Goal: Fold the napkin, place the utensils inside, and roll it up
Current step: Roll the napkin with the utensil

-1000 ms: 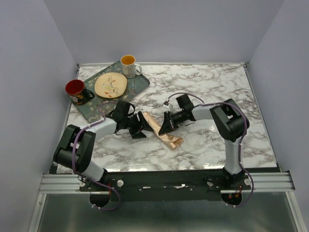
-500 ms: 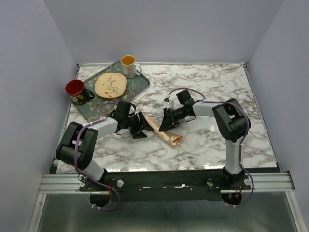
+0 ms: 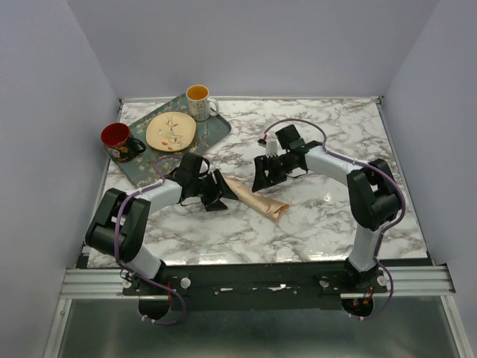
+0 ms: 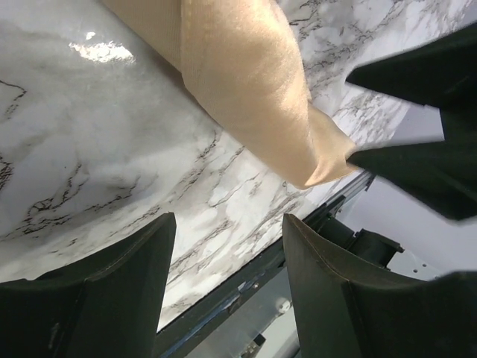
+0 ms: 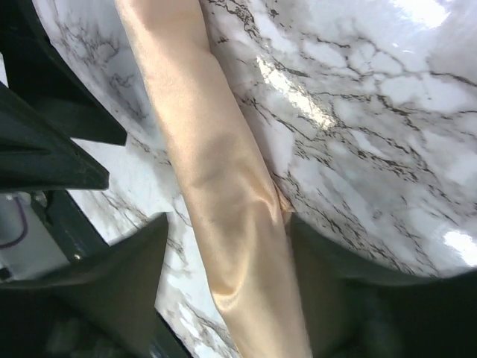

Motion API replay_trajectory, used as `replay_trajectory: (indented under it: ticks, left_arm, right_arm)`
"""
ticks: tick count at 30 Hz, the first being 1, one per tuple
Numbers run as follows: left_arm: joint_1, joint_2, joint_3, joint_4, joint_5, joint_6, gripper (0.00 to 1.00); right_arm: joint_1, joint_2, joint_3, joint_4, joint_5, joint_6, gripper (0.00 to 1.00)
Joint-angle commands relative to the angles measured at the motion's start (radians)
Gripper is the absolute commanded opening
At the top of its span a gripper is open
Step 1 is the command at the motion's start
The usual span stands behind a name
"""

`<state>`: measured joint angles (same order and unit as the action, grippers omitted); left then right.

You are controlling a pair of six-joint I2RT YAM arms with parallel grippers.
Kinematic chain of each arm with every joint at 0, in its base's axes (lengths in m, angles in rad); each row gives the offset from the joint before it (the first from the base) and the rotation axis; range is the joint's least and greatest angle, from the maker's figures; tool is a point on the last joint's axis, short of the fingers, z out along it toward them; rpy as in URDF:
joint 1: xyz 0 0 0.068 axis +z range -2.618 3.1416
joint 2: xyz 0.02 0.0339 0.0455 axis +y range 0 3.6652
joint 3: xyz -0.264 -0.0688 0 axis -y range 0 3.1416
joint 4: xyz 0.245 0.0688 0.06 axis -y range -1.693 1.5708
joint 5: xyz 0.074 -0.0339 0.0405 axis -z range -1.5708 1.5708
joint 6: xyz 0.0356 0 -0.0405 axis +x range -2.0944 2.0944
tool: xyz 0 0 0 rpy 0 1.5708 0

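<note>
The napkin (image 3: 258, 200) lies on the marble table as a tight peach-tan roll, running diagonally from the middle toward the near right. The utensils are hidden. My left gripper (image 3: 223, 192) sits low at the roll's upper-left end, jaws open with only marble between them (image 4: 227, 224); in its view the napkin (image 4: 246, 89) lies ahead of the fingers. My right gripper (image 3: 261, 179) hovers just behind the roll, open. In the right wrist view its fingers straddle the napkin (image 5: 223, 194) with a gap on the left side (image 5: 227, 224).
A dark tray (image 3: 216, 130) at the back left carries a cream floral plate (image 3: 171, 131) and a yellow mug (image 3: 198, 101). A red mug (image 3: 118, 140) stands at the tray's left end. The table's near edge runs in front of the roll's lower end.
My right gripper opened, let go of the rolled napkin and drew back toward the far right. The roll stayed on the table. The left gripper hardly moved.
</note>
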<state>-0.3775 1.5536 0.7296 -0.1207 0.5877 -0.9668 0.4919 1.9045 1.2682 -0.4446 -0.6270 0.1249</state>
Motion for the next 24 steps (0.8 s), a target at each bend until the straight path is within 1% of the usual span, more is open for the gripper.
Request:
replay_trajectory:
  ticks: [1,2,3,4,5,7,8,9,11,12,13,14,15,16,17,18,21,24]
  left_arm:
    - [-0.004,-0.01,0.044,-0.005,-0.011,0.011,0.68]
    - [-0.003,-0.007,0.05,-0.005,-0.011,0.011,0.68]
    - [-0.004,-0.006,0.05,0.003,-0.006,0.007,0.68]
    - [-0.004,-0.003,0.051,0.01,-0.005,-0.006,0.68]
    - [-0.004,-0.001,0.059,0.016,-0.003,-0.007,0.68]
    - [0.008,0.003,0.076,0.003,-0.009,0.0,0.68]
    - [0.017,0.0,0.079,-0.006,-0.012,0.0,0.68]
    - [0.028,-0.006,0.08,-0.014,-0.02,0.0,0.68]
    - [0.075,-0.047,0.058,-0.04,-0.064,-0.009,0.68]
    - [0.095,-0.064,0.047,-0.046,-0.08,-0.013,0.68]
    - [0.13,-0.094,0.038,-0.054,-0.092,-0.015,0.68]
    - [0.149,-0.108,0.028,-0.069,-0.109,-0.012,0.69]
    - [0.166,-0.113,0.025,-0.076,-0.111,-0.01,0.68]
    - [0.181,-0.128,0.025,-0.08,-0.114,-0.009,0.69]
    - [0.211,-0.132,0.022,-0.08,-0.105,-0.006,0.69]
    - [0.222,-0.133,0.025,-0.082,-0.098,0.0,0.69]
    - [0.256,-0.135,0.03,-0.089,-0.075,0.014,0.69]
    - [0.262,-0.125,0.028,-0.077,-0.045,0.016,0.69]
  right_arm:
    - [0.013,-0.054,0.033,-0.106,0.151,-0.034,1.0]
    - [0.037,-0.062,0.04,-0.118,0.189,-0.053,1.0]
    - [0.056,-0.093,0.039,-0.126,0.269,-0.063,1.0]
    - [0.072,-0.108,0.033,-0.125,0.298,-0.073,1.0]
    - [0.108,-0.129,0.027,-0.118,0.323,-0.074,1.0]
    - [0.146,-0.188,0.005,-0.099,0.436,-0.062,1.0]
    - [0.192,-0.205,-0.004,-0.091,0.475,-0.059,1.0]
    - [0.21,-0.22,-0.024,-0.083,0.553,-0.054,1.0]
    - [0.273,-0.255,-0.05,-0.071,0.621,-0.041,1.0]
    - [0.299,-0.26,-0.061,-0.065,0.726,-0.044,1.0]
    - [0.33,-0.26,-0.075,-0.066,0.774,-0.047,1.0]
    - [0.396,-0.251,-0.079,-0.066,0.818,-0.054,1.0]
    - [0.428,-0.242,-0.084,-0.066,0.913,-0.056,0.98]
    - [0.457,-0.23,-0.09,-0.06,0.961,-0.06,0.95]
    - [0.515,-0.194,-0.09,-0.057,1.008,-0.067,0.93]
    - [0.54,-0.176,-0.086,-0.055,1.099,-0.071,0.88]
    - [0.585,-0.107,-0.066,-0.054,1.188,-0.073,0.77]
    - [0.591,-0.085,-0.062,-0.039,1.201,-0.083,0.76]
